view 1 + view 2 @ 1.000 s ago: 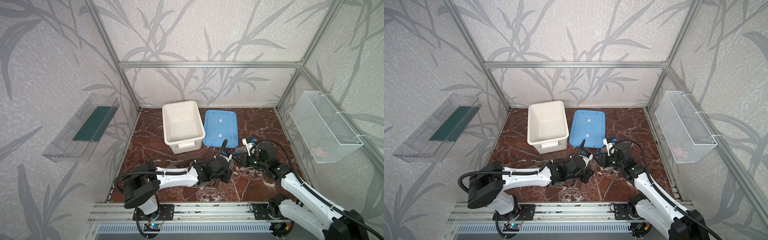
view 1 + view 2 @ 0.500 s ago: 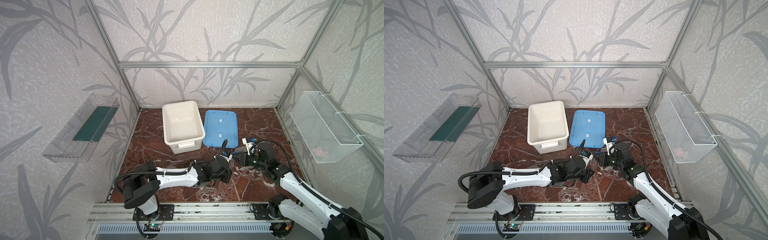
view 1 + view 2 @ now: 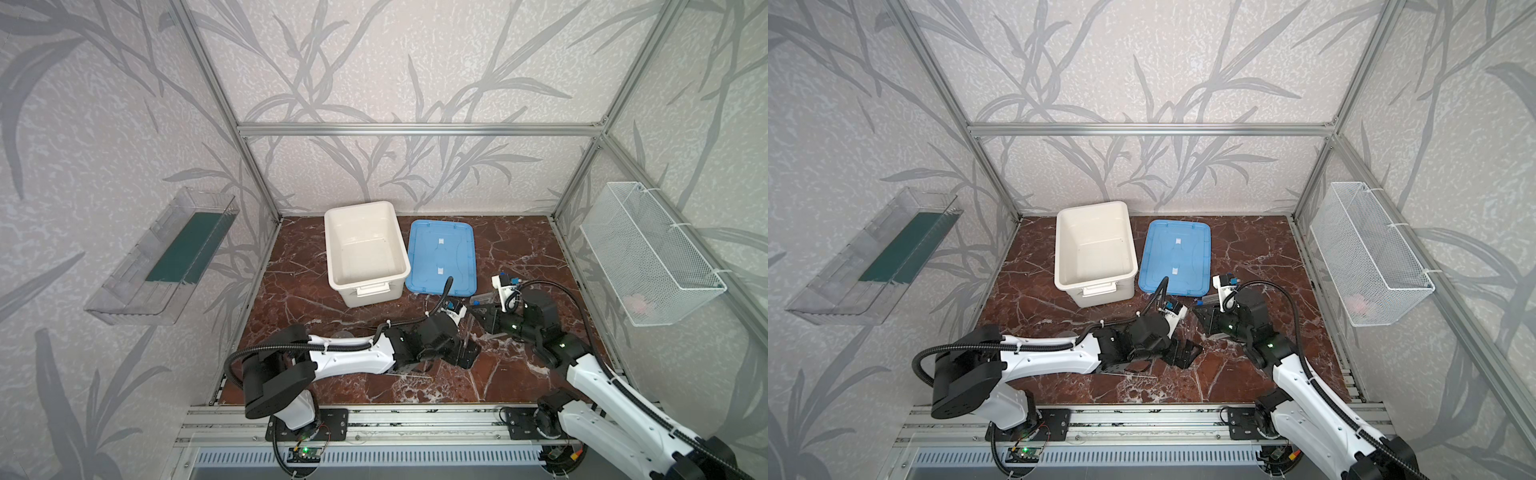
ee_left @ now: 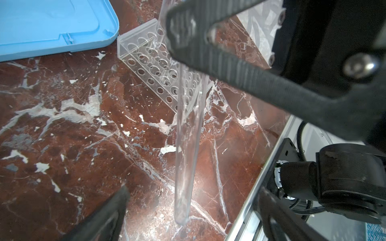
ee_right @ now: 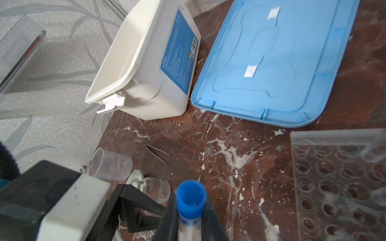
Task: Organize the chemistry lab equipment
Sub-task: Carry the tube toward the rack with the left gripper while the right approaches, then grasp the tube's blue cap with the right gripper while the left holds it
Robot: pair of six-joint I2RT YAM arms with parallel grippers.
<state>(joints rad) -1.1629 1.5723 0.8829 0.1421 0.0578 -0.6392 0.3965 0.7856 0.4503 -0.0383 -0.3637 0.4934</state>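
The long blue-capped clear tube (image 5: 191, 200) is pinched by the nearly closed jaws of the right gripper (image 5: 190, 218). Its rounded end hangs between the wide-spread, empty jaws of the left gripper (image 4: 192, 200). A clear holed acrylic rack (image 4: 150, 62) stands just beside the right gripper.

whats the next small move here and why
Probably draw the left gripper back from the tube. Its jaws stand open on either side of the tube, clear of it, while the right gripper is shut on the tube just below the blue cap. That should free the right arm to carry it to the rack nearby.
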